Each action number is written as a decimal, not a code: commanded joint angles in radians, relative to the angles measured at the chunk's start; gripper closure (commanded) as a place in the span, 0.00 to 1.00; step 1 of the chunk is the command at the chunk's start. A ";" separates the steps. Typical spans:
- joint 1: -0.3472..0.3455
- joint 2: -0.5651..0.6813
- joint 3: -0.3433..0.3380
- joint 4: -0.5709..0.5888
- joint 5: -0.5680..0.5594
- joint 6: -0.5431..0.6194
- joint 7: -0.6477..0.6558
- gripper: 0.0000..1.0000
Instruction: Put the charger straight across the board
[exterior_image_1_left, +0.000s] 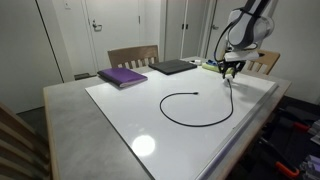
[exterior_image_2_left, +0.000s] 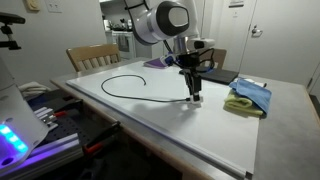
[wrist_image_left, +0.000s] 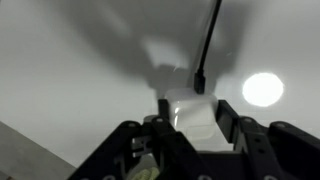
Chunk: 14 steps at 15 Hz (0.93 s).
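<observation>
Grey tabletop (exterior_image_1_left: 62, 115) bears the white board (exterior_image_1_left: 120, 100), where the charger (exterior_image_1_left: 205, 124) lies in a loose loop, the gripper (exterior_image_2_left: 194, 90) clamped on its plug block (exterior_image_2_left: 198, 99); straightening seems begun, and the next move calls for letting go of that end.

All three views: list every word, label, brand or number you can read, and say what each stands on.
No text can be read in any view.
Book: plain purple cover at this size, no title legible.
Laptop: dark lid, no logo visible.
Plug of the charger: white and blurred, no marking legible.
Board: blank white, only glare.
</observation>
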 joint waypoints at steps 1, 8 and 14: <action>-0.043 -0.028 0.047 -0.069 0.162 0.104 0.012 0.74; -0.106 -0.045 0.152 -0.100 0.394 0.211 -0.058 0.32; -0.026 -0.073 0.082 -0.080 0.345 0.178 -0.107 0.00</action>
